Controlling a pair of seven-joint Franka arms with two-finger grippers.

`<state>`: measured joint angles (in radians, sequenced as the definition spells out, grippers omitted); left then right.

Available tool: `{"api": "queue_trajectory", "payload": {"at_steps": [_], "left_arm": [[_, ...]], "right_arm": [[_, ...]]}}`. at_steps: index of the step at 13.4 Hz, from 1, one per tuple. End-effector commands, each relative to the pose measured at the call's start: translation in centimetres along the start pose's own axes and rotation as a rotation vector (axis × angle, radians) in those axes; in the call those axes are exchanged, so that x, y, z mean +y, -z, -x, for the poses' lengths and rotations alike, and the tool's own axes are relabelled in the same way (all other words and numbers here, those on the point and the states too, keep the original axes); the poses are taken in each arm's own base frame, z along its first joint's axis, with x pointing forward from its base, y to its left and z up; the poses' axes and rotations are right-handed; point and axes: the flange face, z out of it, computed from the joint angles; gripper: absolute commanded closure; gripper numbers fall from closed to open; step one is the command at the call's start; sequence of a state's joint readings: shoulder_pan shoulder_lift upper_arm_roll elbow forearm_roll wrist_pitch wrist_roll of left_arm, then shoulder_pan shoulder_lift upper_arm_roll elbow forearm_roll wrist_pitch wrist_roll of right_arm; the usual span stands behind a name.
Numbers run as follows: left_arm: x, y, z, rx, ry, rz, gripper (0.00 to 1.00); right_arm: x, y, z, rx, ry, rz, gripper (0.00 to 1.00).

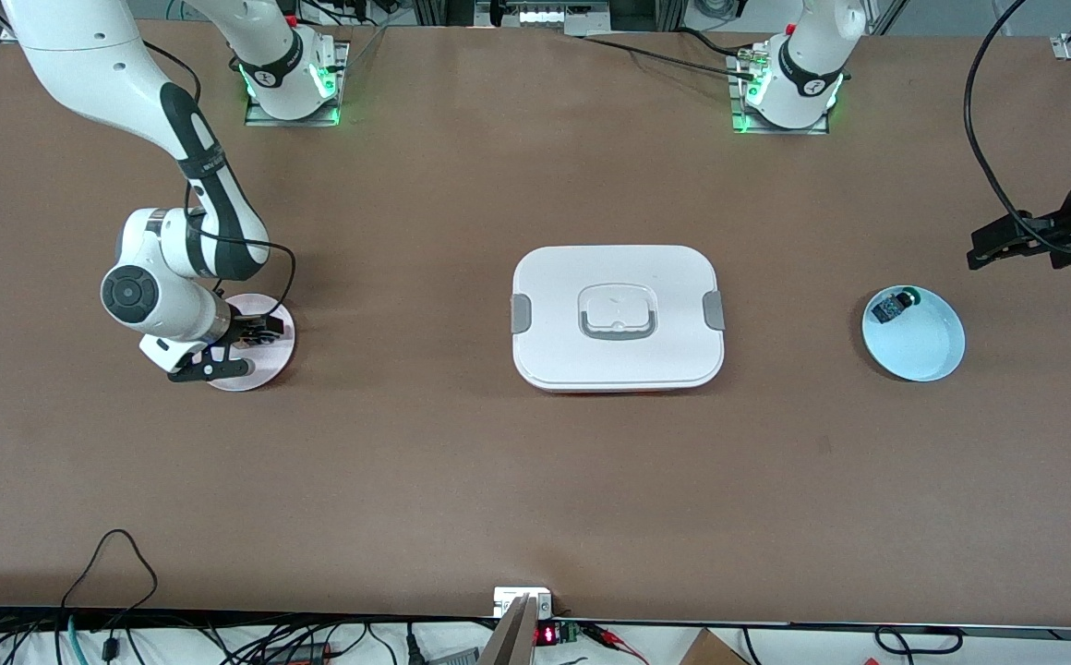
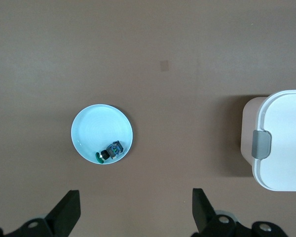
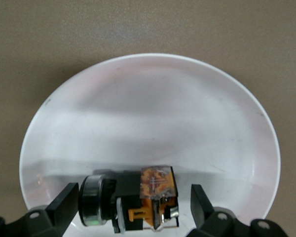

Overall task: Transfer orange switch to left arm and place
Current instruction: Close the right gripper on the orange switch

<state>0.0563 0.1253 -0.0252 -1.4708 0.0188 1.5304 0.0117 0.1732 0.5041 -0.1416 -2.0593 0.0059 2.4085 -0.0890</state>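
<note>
My right gripper (image 3: 130, 207) low over pink plate (image 3: 148, 98), fingers spread around orange switch (image 3: 150, 197), not yet pinching. Risk: off-centre squeeze flicks switch off plate. Left gripper (image 2: 135, 210) waits spread near blue plate (image 2: 89, 126); box (image 1: 618, 317) between.

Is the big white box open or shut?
Shut. The box has its lid flat on top, with the grey clips at both ends. Whether they are latched, I cannot tell.

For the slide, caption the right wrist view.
Right gripper, fingers open, straddles the orange switch on the pink plate.
</note>
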Motion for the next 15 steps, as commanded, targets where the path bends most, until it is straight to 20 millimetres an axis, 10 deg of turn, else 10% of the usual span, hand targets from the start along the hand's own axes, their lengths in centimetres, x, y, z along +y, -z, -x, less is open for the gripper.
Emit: {"api": "queue_trajectory", "payload": {"at_steps": [1, 4, 9, 15], "left_arm": [[0.2, 0.5, -0.1, 0.006, -0.005, 0.015, 0.0], [0.1, 0.5, -0.1, 0.006, -0.003, 0.015, 0.0], [-0.1, 0.6, -0.1, 0.009, 0.009, 0.082, 0.0], [0.3, 1.2, -0.1, 0.009, 0.045, 0.417, 0.0]], "right_arm": [[-0.4, -0.1, 0.1, 0.008, 0.013, -0.017, 0.01], [-0.3, -0.1, 0.2, 0.002, 0.013, -0.018, 0.11], [-1.7, 0.9, -0.5, -0.001, 0.042, -0.027, 0.6], [-2.5, 4.6, -1.2, 0.061, 0.165, -0.04, 0.71]]}}
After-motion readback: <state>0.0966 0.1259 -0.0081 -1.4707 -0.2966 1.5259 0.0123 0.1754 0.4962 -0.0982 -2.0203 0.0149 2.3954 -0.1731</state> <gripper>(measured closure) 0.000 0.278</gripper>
